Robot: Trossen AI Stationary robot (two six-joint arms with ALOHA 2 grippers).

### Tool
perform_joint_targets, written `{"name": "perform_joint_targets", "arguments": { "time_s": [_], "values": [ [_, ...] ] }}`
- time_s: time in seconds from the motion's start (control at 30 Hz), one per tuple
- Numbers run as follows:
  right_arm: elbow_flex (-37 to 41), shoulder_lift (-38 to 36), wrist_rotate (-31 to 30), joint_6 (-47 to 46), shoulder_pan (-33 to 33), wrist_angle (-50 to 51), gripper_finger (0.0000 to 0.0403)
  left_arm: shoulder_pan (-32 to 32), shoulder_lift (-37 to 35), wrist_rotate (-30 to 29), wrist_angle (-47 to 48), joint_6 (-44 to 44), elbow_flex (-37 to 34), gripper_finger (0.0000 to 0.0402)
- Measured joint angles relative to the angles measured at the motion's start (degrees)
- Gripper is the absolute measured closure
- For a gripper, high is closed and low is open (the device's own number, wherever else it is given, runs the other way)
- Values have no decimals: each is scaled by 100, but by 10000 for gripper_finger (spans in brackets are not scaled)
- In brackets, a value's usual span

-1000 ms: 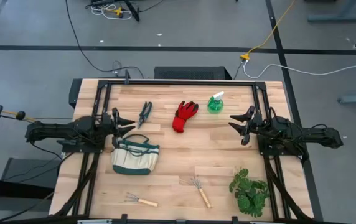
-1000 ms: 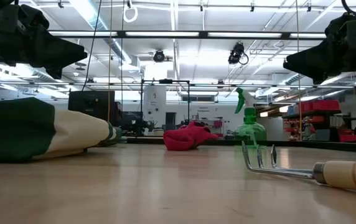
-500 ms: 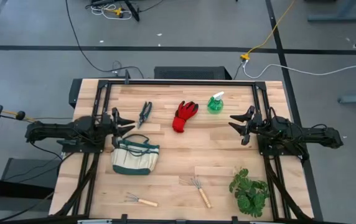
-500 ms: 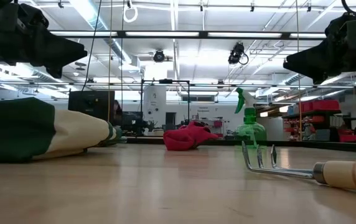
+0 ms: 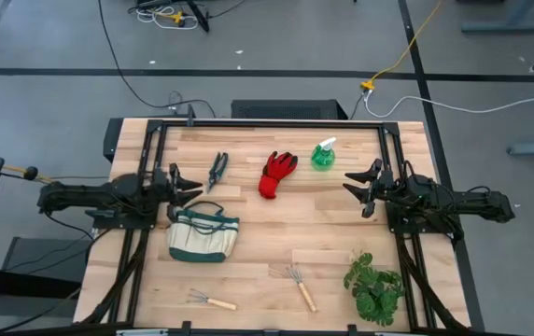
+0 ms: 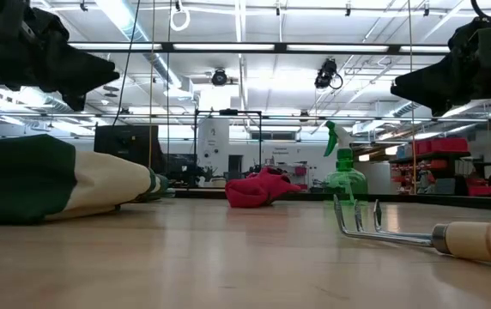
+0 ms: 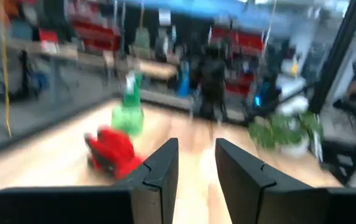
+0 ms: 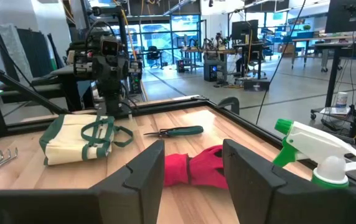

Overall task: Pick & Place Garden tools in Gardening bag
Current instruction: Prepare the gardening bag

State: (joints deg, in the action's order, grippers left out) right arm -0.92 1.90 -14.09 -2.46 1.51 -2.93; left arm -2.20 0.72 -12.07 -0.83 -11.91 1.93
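The left gripper (image 5: 192, 184) hangs with open, empty jaws just above the gardening bag (image 5: 203, 234), which lies flat on the desk (image 5: 248, 271), so tools could slide back out. The pruning shears (image 5: 217, 170), red glove (image 5: 277, 173) and spray bottle (image 5: 323, 154) lie in the middle. The right gripper (image 5: 360, 187), jaws open and empty, could tip the bottle.

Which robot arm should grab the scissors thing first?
Probably the left. Its tool hangs open right beside the pruning shears and the gardening bag. The right tool is across the table.
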Motion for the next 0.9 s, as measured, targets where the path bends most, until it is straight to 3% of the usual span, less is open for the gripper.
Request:
{"name": "perform_joint_targets", "arguments": {
  "time_s": [0.2, 0.47, 0.63, 0.9],
  "values": [
    [1, -1, 2, 0, -1, -1, 240, -4, 649, 103, 1569, -525, 763, 290],
    [0, 2, 1, 0, 0, -1, 240, -4, 2672, 936, 2031, -998, 1745, 290],
    [1, 0, 2, 0, 0, 0, 240, -37, 4049, 1459, 2897, -695, 2559, 290],
    [-1, 2, 1, 0, 1, 1, 240, -505, 5524, 1542, 3861, -99, 3683, 290]
  ]
}}
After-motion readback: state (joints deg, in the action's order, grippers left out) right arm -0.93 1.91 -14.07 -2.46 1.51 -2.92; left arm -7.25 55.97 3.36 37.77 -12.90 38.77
